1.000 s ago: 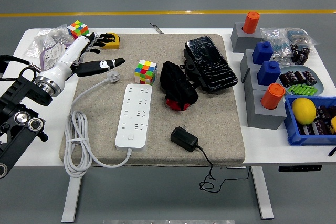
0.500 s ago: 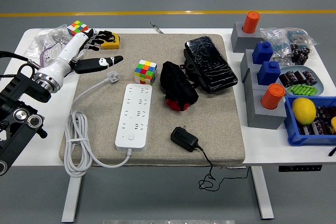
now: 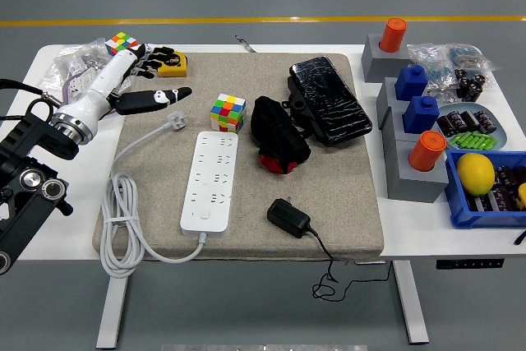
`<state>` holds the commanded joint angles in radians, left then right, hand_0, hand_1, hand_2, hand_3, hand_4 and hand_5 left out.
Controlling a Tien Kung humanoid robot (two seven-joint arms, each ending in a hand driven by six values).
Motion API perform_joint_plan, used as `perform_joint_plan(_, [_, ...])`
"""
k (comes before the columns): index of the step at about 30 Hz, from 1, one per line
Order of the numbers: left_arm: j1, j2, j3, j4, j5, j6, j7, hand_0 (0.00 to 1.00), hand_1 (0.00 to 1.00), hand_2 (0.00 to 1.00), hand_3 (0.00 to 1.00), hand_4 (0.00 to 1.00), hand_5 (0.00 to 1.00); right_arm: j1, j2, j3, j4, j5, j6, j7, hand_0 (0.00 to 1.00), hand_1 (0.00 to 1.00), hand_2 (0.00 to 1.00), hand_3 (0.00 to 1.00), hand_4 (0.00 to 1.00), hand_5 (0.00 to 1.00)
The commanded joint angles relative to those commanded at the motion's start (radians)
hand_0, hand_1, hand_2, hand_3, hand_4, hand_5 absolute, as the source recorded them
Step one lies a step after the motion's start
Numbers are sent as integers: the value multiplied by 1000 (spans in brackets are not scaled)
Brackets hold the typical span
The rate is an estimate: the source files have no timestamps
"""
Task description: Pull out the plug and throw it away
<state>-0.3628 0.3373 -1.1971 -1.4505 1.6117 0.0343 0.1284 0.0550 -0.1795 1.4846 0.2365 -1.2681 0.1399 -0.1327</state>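
Black adapter plug (image 3: 288,218) w/ thin cord lies out beside white power strip (image 3: 210,180); my left hand (image 3: 136,84) empty, fingers spread.

left arm (image 3: 29,182): we see black jointed links with round silver caps, thin black cable | wrist: silver ring | left hand (image 3: 123,86): white shell, black fingers (image 3: 156,99), small white mark on thumb

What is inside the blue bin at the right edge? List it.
The blue bin holds a yellow lemon and some dark brown packets. Another yellow item shows at the picture's edge, cut off. The bin's floor beneath them and its right part are out of sight.
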Motion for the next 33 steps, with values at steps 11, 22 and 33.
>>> perform_joint_plan(11, [-2,7,-10,1,3,-5,2,660,787,795,801,953,441,7,-3,-7,2,3,0,0,641,678,687,607,998,493])
perform_joint_plan(22, [14,6,-17,-2,5,-7,5,662,787,795,801,953,443,10,-7,-20,3,7,0,0,641,678,687,606,998,494])
perform_joint_plan(33, [20,13,-14,-6,9,-9,1,661,787,795,801,952,444,16,-8,-35,2,11,0,-1,641,678,687,608,998,493])
